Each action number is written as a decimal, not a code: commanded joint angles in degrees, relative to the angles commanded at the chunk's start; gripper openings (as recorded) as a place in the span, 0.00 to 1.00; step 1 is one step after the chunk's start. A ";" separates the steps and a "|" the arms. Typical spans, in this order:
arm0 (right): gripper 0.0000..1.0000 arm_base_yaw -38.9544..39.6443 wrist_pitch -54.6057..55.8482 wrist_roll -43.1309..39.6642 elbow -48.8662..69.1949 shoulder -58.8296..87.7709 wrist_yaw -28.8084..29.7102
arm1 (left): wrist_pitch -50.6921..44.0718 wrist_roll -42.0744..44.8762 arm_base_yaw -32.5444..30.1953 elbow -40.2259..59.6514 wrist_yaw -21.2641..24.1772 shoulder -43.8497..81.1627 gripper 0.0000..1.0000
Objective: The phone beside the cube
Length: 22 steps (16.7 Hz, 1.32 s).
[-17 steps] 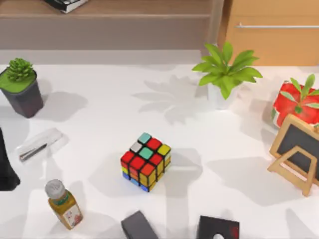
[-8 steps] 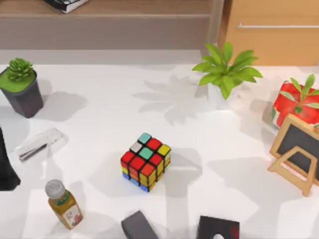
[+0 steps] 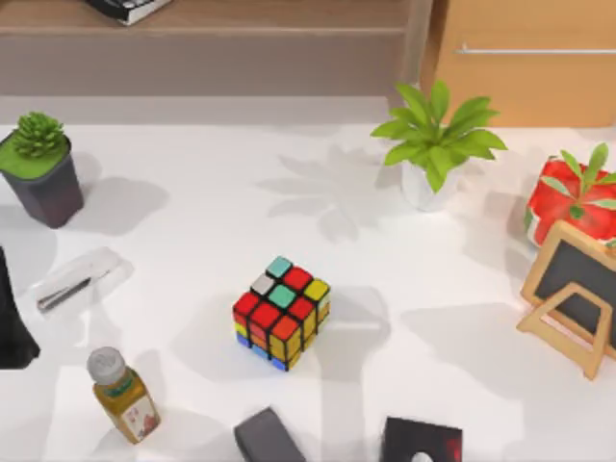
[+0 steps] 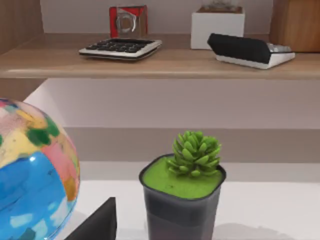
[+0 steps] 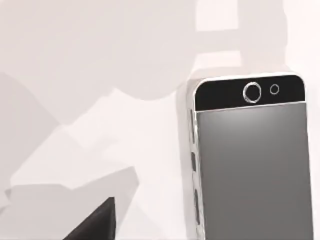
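Nothing on the tabletop [image 3: 192, 241] has moved; the cube [image 3: 280, 312] sits mid-table, the phone [image 5: 250, 160] lies flat beneath the right wrist. Hand openness: can't tell. Best to descend squarely across its long edges

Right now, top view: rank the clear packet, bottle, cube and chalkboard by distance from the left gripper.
From the left gripper at the table's left edge:
1. clear packet, just beside it on the left side
2. bottle, left front
3. cube, centre of the table
4. chalkboard, far right edge
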 joint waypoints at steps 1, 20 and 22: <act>1.00 -1.70 -2.34 -2.14 3.10 5.19 0.00 | 0.00 0.00 0.00 0.00 0.00 0.00 1.00; 1.00 -9.63 -5.69 -12.09 13.88 32.14 0.03 | 0.00 0.00 0.00 0.00 0.00 0.00 1.00; 1.00 -9.65 -4.65 -12.10 13.25 32.82 0.03 | 0.00 0.00 0.00 0.00 0.00 0.00 1.00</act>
